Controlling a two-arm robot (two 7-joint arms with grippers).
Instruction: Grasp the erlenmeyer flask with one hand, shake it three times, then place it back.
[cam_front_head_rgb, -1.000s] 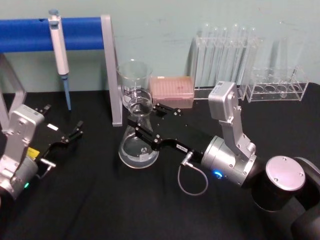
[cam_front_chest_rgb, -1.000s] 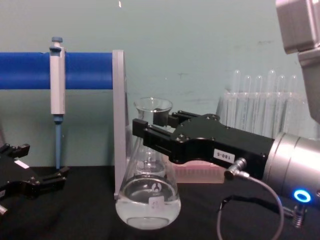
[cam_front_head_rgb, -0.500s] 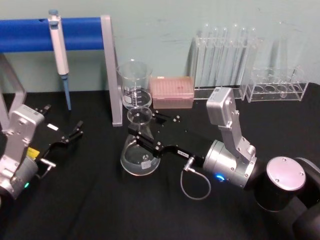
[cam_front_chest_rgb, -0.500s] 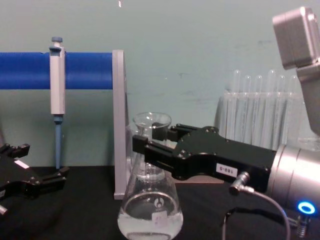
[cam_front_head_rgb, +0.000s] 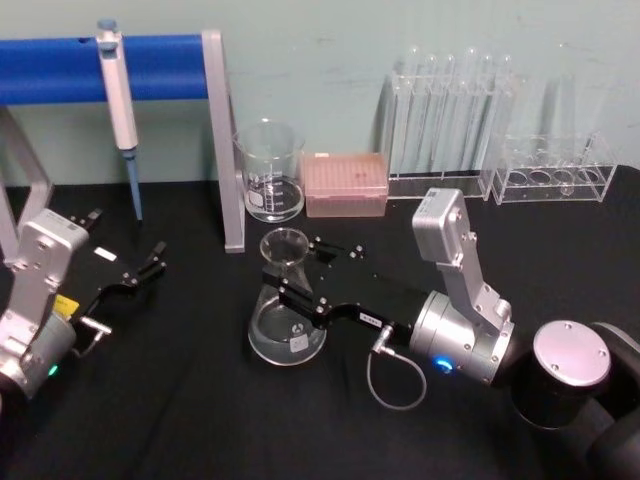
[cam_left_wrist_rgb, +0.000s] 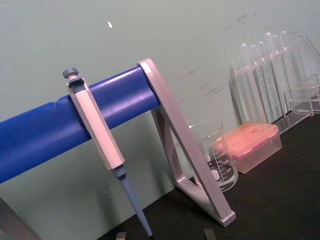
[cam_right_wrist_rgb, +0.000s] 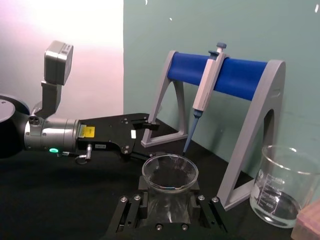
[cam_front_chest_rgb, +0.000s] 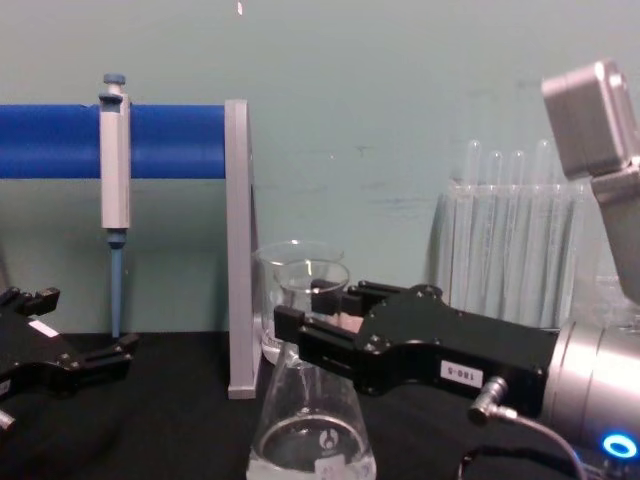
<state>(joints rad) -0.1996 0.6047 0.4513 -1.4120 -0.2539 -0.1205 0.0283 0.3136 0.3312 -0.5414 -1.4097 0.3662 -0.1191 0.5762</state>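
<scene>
On the black table (cam_front_head_rgb: 180, 420), parks the left gripper (cam_front_head_rgb: 125, 238) at 9 o'clock, spread wide, and clamps the right gripper (cam_front_head_rgb: 293, 267) on the neck of the erlenmeyer flask (cam_front_head_rgb: 287, 335), mid-table. Apparently past the grasp, impossible to say about the shakes, yet to release. Reads roughly "180-5" on the white label (cam_front_chest_rgb: 455, 373).

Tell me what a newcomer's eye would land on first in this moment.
First comes the clear glass erlenmeyer flask at the middle of the black table, a little clear liquid in its base, its narrow neck clamped between the black fingers of the right gripper. Behind it to the left, a grey pipette hangs on a blue bar stand. The left gripper sits parked, open, at the table's left.
</scene>
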